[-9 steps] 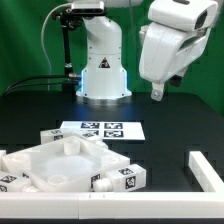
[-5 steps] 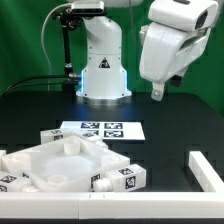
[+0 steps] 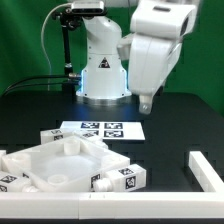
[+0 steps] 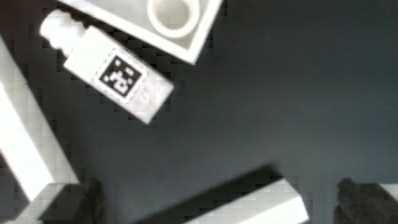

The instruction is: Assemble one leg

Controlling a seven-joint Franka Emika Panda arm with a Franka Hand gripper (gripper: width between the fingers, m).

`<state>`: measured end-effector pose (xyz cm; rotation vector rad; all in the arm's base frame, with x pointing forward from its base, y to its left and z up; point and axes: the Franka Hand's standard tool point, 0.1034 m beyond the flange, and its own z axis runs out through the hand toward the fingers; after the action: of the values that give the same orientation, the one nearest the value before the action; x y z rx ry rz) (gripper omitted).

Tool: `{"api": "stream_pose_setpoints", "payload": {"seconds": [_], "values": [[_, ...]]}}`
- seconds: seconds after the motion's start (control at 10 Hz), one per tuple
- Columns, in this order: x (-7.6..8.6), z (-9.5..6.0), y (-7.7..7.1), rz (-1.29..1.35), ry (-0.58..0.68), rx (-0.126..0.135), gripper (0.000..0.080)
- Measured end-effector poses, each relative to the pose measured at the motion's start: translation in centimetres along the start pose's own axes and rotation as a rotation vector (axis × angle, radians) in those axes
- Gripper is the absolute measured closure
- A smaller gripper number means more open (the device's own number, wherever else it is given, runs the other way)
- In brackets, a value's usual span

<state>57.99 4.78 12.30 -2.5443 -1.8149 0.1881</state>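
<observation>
A white leg [image 3: 119,180] with black-and-white tags lies on the black table against the front right corner of the large white tabletop [image 3: 45,160]. A second leg [image 3: 56,134] lies behind the tabletop. My gripper [image 3: 146,104] hangs high above the table, behind and to the exterior view's right of the tabletop. In the wrist view the leg [image 4: 114,74] lies beside the tabletop's corner [image 4: 139,22], far below my gripper [image 4: 214,204]. Its dark fingers [image 4: 54,206] stand wide apart with nothing between them.
The marker board [image 3: 105,130] lies flat behind the tabletop. A white bar [image 3: 206,170] lies at the exterior view's right, and a long white bar [image 3: 60,208] runs along the front edge. The robot's base [image 3: 102,70] stands at the back.
My arm has swung toward the exterior view's left and dropped a little. The parts on the table have not moved.
</observation>
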Motion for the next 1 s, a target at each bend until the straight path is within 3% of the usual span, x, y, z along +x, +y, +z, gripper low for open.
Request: {"api": "stream_pose_setpoints", "payload": {"seconds": [0.5, 0.6, 0.8, 1.0], "values": [[-0.2, 0.4, 0.2, -0.016, 0.003, -0.002, 0.0150], [-1.1, 1.2, 0.8, -0.115, 0.035, -0.047, 0.0150], [-2.8, 3.9, 2.1, -0.203, 0.071, -0.090, 0.0150], [-2.7, 5.6, 2.9, -0.223, 0.073, -0.081, 0.0150]]}}
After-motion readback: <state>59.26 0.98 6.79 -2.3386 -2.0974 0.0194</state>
